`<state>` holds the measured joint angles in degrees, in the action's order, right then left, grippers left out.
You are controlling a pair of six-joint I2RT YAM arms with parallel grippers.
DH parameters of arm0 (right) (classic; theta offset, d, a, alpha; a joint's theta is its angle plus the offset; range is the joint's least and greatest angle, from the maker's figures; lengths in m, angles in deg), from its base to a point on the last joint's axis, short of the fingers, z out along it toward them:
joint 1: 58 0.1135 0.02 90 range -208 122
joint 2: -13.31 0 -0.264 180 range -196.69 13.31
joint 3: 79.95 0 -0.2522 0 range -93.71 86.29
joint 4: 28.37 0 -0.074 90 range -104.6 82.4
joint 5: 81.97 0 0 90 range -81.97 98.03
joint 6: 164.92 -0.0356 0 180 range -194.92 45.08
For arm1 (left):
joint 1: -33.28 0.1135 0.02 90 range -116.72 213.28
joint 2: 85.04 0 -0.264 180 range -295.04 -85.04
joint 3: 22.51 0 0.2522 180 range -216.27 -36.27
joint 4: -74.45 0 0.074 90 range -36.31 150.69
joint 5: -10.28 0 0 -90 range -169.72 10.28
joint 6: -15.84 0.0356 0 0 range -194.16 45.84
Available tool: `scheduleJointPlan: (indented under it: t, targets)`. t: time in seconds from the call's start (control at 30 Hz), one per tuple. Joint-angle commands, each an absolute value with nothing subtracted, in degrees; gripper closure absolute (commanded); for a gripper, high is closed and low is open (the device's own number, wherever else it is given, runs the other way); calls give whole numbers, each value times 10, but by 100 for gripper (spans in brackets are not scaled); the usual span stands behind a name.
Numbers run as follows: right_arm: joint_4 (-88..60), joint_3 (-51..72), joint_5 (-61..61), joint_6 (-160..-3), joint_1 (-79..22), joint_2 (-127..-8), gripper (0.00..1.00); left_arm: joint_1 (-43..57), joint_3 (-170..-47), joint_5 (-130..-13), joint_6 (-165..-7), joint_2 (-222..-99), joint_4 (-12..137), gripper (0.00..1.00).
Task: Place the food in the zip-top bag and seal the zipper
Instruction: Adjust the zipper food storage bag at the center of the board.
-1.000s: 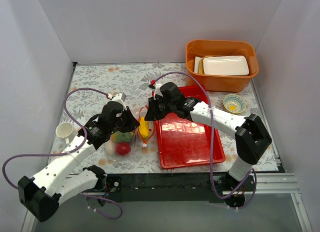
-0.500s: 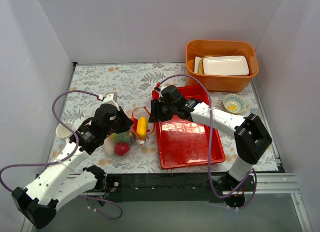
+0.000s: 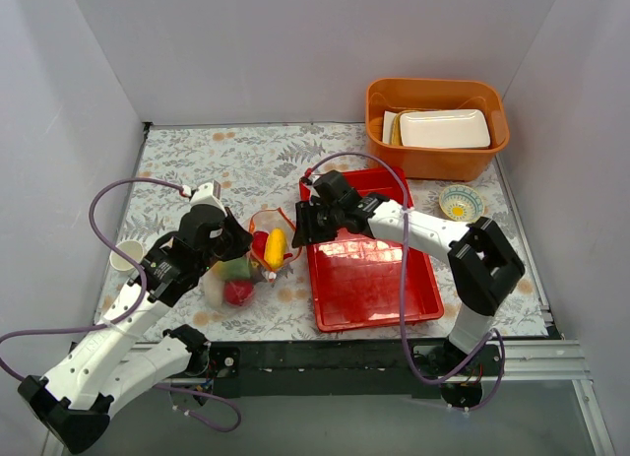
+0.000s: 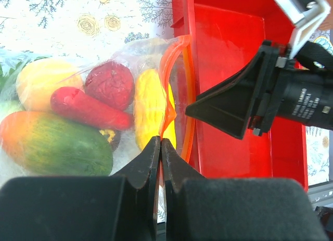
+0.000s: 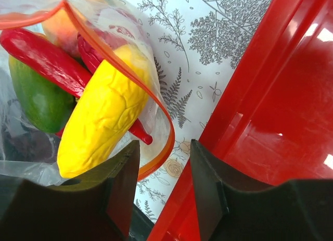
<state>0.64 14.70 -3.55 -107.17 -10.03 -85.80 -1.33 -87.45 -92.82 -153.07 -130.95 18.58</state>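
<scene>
The zip-top bag (image 3: 228,276) lies left of the red tray, its mouth open toward the tray. Inside it is the food: a yellow corn (image 3: 275,247), a red piece (image 3: 237,293) and green pieces. My left gripper (image 4: 160,143) is shut on the near part of the orange-red zipper (image 4: 178,64). The left wrist view shows the corn (image 4: 150,108), a red chili (image 4: 86,108) and a green-orange fruit (image 4: 52,144) in the bag. My right gripper (image 5: 162,147) is open, its jaws either side of the zipper (image 5: 167,132) without pinching it. The corn (image 5: 104,116) lies just beyond.
The red tray (image 3: 374,279) lies right of the bag, its left wall beside my right gripper (image 3: 298,229). An orange tub (image 3: 438,151) holding a white foam tray stands at the back right. A small patterned bowl (image 3: 461,202) sits right of the tray, and a white cup (image 3: 126,254) is at the left.
My left gripper has moved left and a little back, drawing the bag's mouth and the corn with it. My right gripper has stayed near the tray's left edge.
</scene>
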Motion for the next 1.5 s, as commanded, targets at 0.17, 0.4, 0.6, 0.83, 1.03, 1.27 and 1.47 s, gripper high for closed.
scheduleJointPlan:
  t: [0.17, 0.4, 0.6, 0.83, 1.03, 1.27, 1.47]
  targets:
    - [-25, 117, -100, -1079, -104, -882, 77, -14, -893, -944, -1533, -1293, 182, 100]
    - [-58, 122, -82, -1053, -104, -832, 99, -14, -864, -897, -1521, -1302, 211, 100]
    - [-90, 126, -123, -1058, -103, -820, 99, -14, -841, -803, -1522, -1356, 271, 100]
    - [-123, 126, -158, -1065, -98, -816, 99, -14, -872, -769, -1508, -1398, 290, 100]
    - [-117, 111, -140, -1059, -98, -797, 99, -14, -941, -846, -1505, -1402, 238, 100]
    - [-102, 70, -156, -1066, -98, -821, 99, -13, -938, -837, -1494, -1413, 238, 98]
    - [-106, 109, -100, -1078, -98, -792, 99, -13, -876, -775, -1522, -1430, 272, 93]
